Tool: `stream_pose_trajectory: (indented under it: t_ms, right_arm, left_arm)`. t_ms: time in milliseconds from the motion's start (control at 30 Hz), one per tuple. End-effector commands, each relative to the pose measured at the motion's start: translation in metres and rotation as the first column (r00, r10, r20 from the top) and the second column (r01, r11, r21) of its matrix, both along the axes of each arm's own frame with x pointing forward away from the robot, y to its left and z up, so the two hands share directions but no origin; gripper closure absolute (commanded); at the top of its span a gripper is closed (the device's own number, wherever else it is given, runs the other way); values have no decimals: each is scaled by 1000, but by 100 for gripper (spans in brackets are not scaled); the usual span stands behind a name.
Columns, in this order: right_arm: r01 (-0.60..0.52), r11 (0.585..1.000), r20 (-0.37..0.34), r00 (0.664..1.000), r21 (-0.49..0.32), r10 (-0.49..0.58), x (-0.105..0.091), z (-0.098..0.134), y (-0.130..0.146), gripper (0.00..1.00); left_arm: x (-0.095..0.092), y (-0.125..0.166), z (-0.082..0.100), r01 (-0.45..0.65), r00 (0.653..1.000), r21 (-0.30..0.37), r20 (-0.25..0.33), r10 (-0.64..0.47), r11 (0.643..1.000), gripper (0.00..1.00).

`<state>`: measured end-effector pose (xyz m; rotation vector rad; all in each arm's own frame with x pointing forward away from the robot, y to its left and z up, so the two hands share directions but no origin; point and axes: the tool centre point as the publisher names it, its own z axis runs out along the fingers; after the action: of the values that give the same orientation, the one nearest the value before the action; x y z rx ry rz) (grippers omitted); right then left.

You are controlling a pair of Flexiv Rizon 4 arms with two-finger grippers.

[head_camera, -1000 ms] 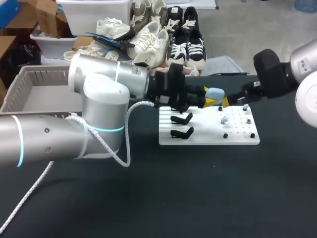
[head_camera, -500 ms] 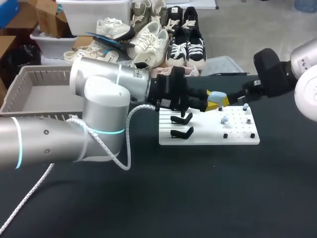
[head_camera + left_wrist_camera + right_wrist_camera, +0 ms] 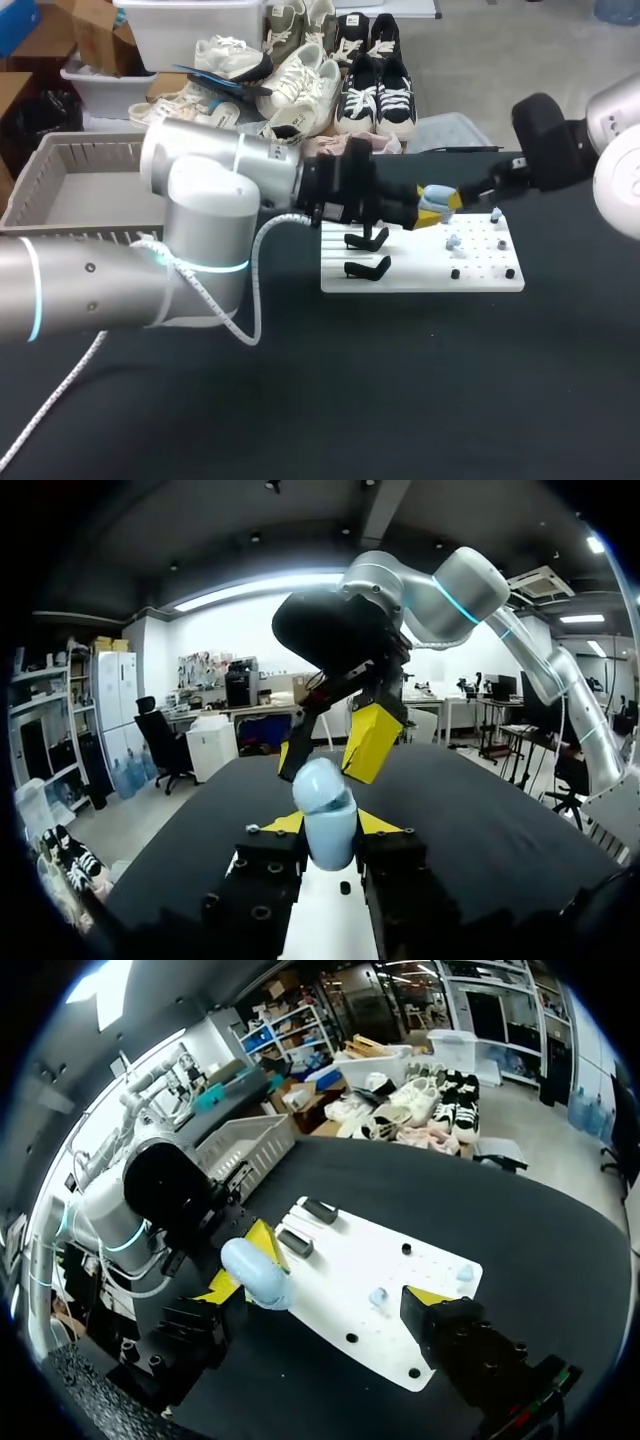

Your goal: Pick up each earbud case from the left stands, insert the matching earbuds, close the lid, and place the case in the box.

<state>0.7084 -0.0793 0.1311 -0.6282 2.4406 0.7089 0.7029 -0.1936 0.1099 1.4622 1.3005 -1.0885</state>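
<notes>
Where it hangs over the white board (image 3: 420,281), a pale blue earbud case (image 3: 326,815) is gripped from both sides by the left gripper (image 3: 328,832).
The right gripper (image 3: 332,748) is spread wide just beyond the case; black stands (image 3: 366,240) are seen on the board's left part.

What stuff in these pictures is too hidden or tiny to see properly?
1. Inside the earbud case: every view shows only its outside, clamped in the left gripper.
2. Earbuds on the white board: head view, too small to tell apart.
3. Basket: head view, the left arm hides its near side.
</notes>
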Motion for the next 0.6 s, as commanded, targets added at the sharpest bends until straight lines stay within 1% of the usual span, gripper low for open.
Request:
stream_pose_trajectory:
  t_ms: [33, 233, 300, 533, 600]
  right_arm:
    - [1, 1000, 4, 1000, -3, -1, 3, 3, -2, 0]
    - [13, 1000, 27, 1000, -14, -12, 2, 11, -7, 0]
    - [31, 999, 42, 999, -19, -30, 2, 15, -13, 0]
    - [96, 995, 61, 994, -38, -94, 3, 22, -34, 0]
    - [117, 992, 62, 992, -44, -114, 2, 21, -39, 0]
  left_arm:
    - [-5, 0, -2, 4, 1000, 0, -2, -4, 1000, 100]
    - [-8, 3, -8, 1, 1000, -25, -13, -2, 1000, 100]
    - [-10, 6, -10, -1, 1000, -48, -16, 0, 999, 100]
    - [-17, 18, -16, -28, 999, -128, 16, 30, 991, 100]
    - [-18, 22, -19, -42, 999, -135, 19, 45, 990, 100]
